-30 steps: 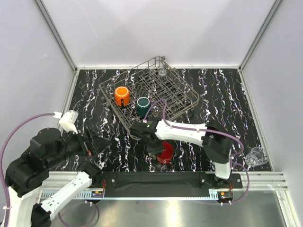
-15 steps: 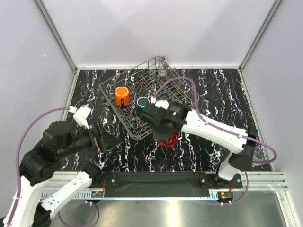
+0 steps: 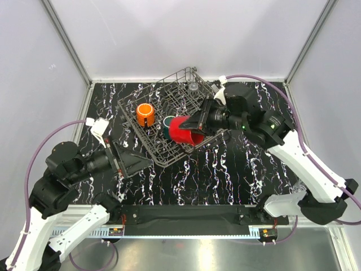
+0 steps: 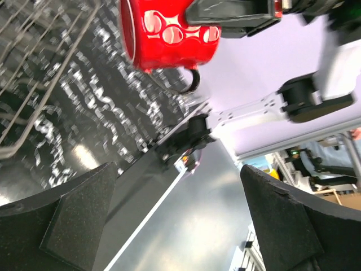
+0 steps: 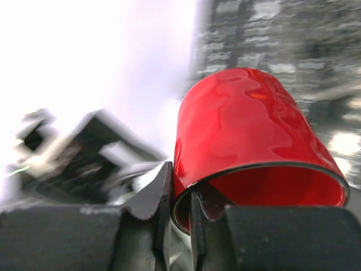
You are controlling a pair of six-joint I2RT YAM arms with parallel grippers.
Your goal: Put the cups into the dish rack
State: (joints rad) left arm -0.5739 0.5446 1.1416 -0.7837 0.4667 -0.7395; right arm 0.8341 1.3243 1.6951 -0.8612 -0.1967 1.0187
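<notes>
**A:** Well now, the right gripper (image 3: 196,125) has the red cup (image 3: 181,131) by the rim. One finger is inside the mouth and one outside, pinched hard on the wall.

**B:** And where's that cup hanging?

**A:** It's up off the worktop (image 3: 254,164), over the near-right side of the rack (image 3: 217,103). It's tipped on its side, with the bottom aimed toward the worktop's left edge and the mouth facing back at the gripper.

**B:** The rack itself?

**A:** That sits toward the worktop's far edge, about midway along and turned corner-on. The orange cup (image 3: 145,114) is inside it on the left. The teal cup (image 3: 168,122) is inside too, just beside the red one from above and half hidden behind it. A clear cup (image 3: 193,87) sits at the rack's far corner.

**B:** What about the other arm?

**A:** The left gripper (image 3: 131,162) hovers over the near-left part of the worktop, pointing toward the rack's near corner. Its fingers are spread wide with nothing between them.

**B:** Its wrist camera gives a fine look at the load.

**A:** It does. You can see white spots on the red glaze, the handle curling off one side, and the rack wires away at the edge of the shot. The cup touches no tine; it hangs well clear of them.
</notes>
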